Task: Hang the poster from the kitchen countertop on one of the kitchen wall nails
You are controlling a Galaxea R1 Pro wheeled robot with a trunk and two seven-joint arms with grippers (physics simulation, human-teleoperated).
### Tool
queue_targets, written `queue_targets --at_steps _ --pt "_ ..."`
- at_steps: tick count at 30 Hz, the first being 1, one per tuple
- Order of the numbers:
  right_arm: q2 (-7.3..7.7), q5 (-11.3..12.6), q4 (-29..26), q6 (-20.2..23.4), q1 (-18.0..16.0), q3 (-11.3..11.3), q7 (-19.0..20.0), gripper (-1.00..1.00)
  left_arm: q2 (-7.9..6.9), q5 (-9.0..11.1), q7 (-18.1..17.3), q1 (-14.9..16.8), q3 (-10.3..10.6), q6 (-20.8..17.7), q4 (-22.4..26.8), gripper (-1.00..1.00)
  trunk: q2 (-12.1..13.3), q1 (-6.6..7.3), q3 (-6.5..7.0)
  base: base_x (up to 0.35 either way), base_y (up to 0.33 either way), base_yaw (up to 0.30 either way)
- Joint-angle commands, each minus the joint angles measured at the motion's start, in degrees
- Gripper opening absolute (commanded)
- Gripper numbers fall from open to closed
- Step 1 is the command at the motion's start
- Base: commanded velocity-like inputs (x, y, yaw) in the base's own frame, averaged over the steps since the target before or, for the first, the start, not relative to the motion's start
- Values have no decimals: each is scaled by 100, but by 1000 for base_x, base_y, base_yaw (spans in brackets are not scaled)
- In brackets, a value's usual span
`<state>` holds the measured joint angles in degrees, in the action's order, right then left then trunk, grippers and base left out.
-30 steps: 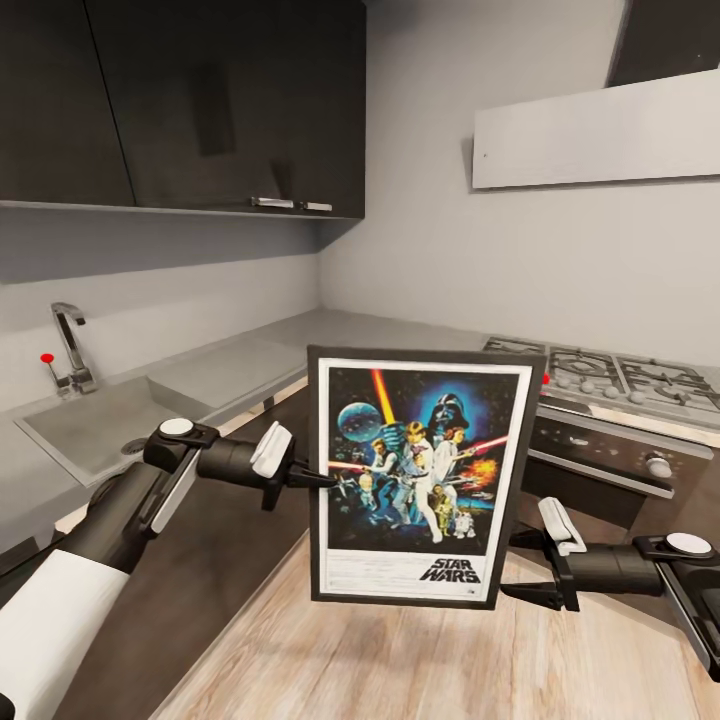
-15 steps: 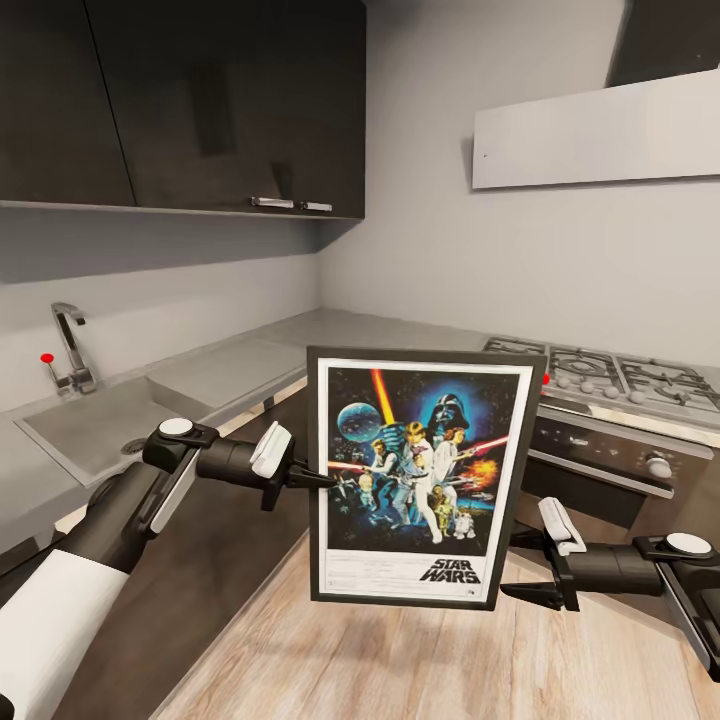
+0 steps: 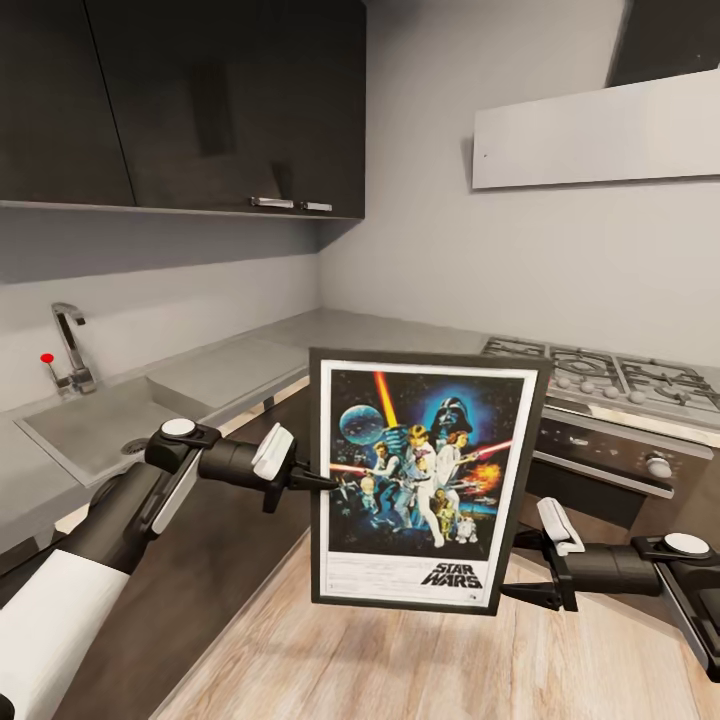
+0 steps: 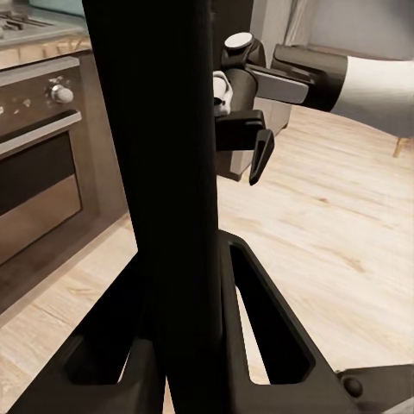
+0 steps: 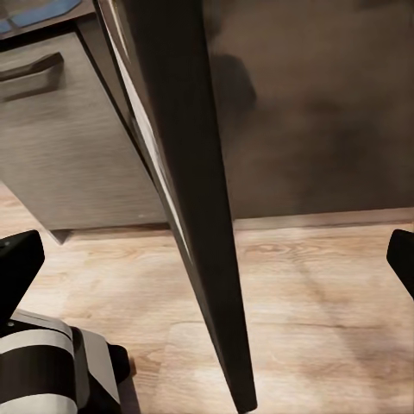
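One poster (image 3: 420, 478), long axis upright, picture facing the head camera, in the air above the floor, before the bench (image 3: 240, 365). Left hand (image 3: 318, 481) clamped on its side edge; right hand (image 3: 528, 570) spread apart beside its other edge.

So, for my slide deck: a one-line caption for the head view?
Left hand grips the framed poster upright; open right hand beside it.

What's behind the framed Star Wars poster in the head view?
Behind the black-framed Star Wars poster: pale grey countertop, part of the steel gas hob and dark oven front. The poster covers the cabinet fronts and floor directly behind it, and part of the right pincer.
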<state>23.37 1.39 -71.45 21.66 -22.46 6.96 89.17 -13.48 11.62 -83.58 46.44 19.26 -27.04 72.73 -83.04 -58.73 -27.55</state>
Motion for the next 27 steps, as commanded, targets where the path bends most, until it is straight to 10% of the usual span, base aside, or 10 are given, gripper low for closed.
queue_targets --at_steps 1,19,20,27 --pt "1 10 0 61 -4 1 16 100 -6 24 8 6 13 -38 2 -100 -4 0 -6 0 0 0" --pt "0 10 0 63 -4 -2 13 100 -6 25 8 6 -27 -38 -5 -100 -4 0 -6 0 0 0" --pt "0 10 0 64 -4 -2 13 -100 -6 26 8 6 -28 -38 -5 -100 -4 0 -6 0 0 0" --pt "0 10 0 59 -4 -2 13 -100 -6 25 8 6 -28 -38 -5 -100 -4 0 -6 0 0 0"
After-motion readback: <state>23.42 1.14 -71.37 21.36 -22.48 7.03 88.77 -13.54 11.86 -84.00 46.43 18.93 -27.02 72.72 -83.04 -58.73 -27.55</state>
